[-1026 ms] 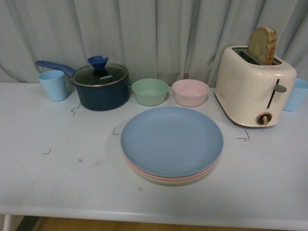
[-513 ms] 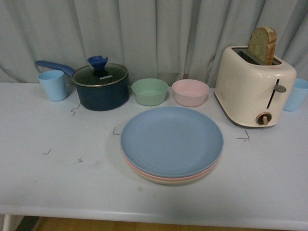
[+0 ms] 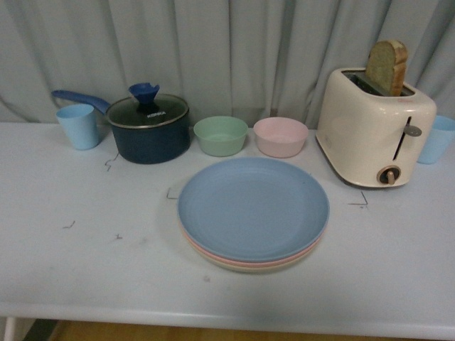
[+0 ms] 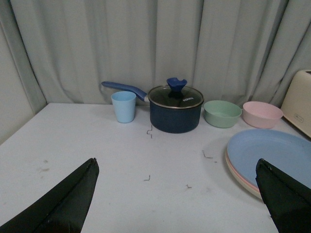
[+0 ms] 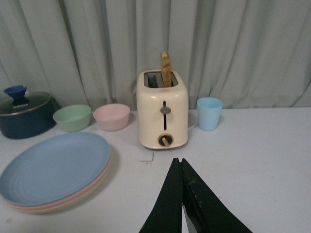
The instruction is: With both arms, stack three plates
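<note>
Three plates lie in one stack at the middle of the white table: the light blue plate (image 3: 253, 207) on top, the pink plate's rim (image 3: 234, 260) under it, the beige plate's rim (image 3: 264, 269) at the bottom. Neither arm shows in the front view. My left gripper (image 4: 177, 162) is open, its black fingers (image 4: 73, 196) wide apart over bare table, with the stack (image 4: 272, 155) by one finger. My right gripper (image 5: 179, 161) is shut on nothing, fingers pressed together, beside the stack (image 5: 53, 167) and in front of the toaster.
Along the back stand a light blue cup (image 3: 78, 126), a dark blue lidded pot (image 3: 148, 129), a green bowl (image 3: 221, 135), a pink bowl (image 3: 281, 136), a cream toaster (image 3: 375, 128) holding a bread slice, and another blue cup (image 3: 435, 139). A grey curtain hangs behind.
</note>
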`<state>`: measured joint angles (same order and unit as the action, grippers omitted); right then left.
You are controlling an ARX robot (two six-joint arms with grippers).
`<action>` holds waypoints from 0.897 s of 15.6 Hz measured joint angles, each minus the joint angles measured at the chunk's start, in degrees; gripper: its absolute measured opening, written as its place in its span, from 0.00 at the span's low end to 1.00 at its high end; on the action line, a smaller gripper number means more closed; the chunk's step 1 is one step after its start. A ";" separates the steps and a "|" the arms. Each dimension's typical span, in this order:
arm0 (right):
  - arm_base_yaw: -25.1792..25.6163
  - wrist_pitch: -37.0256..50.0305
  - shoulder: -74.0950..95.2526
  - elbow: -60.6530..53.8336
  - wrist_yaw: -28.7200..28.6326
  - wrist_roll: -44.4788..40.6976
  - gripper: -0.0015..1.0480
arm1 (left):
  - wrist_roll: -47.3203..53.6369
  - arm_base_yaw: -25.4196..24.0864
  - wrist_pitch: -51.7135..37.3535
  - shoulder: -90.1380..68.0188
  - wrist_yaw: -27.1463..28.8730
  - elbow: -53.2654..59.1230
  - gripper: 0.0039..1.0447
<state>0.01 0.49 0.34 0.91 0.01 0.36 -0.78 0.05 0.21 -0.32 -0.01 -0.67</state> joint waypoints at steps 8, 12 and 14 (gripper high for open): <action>0.00 -0.70 -0.11 -0.24 -0.02 -0.02 0.31 | 0.00 0.00 -0.02 0.00 0.02 0.00 0.94; 0.00 -0.70 -0.11 -0.24 -0.02 -0.02 0.80 | 0.00 0.00 -0.02 0.00 0.02 0.00 0.94; 0.00 -0.70 -0.11 -0.24 -0.02 -0.02 0.94 | 0.00 0.00 -0.02 0.00 0.02 0.00 0.94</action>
<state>0.01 -0.21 0.23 0.67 -0.01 0.34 -0.78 0.05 0.19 -0.32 0.01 -0.67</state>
